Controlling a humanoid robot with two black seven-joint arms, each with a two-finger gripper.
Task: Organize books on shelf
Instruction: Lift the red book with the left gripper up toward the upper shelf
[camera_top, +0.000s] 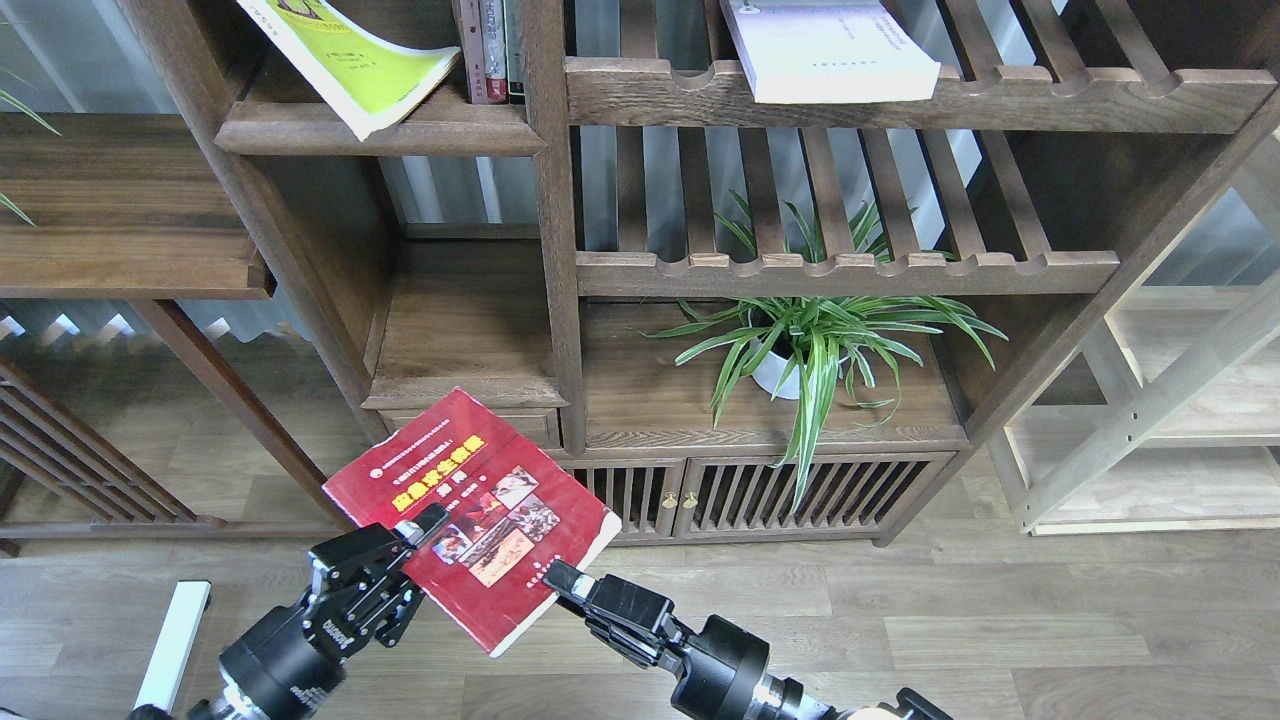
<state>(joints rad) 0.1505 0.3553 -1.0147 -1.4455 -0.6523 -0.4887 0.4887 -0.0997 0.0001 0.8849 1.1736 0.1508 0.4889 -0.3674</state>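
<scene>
Red book (470, 520), held low at 7 o'clock below the shelf (465, 385), left gripper (425, 530) jaws clamped on it, right gripper (560, 578) jaws' state untellable; slippage risked by one-edge hold.

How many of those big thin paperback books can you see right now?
3. The red book is held out in front of the bookcase, the yellow-green book leans on the upper left shelf, and the pale lavender book lies on the top slatted shelf. Others may be hidden above.
</scene>
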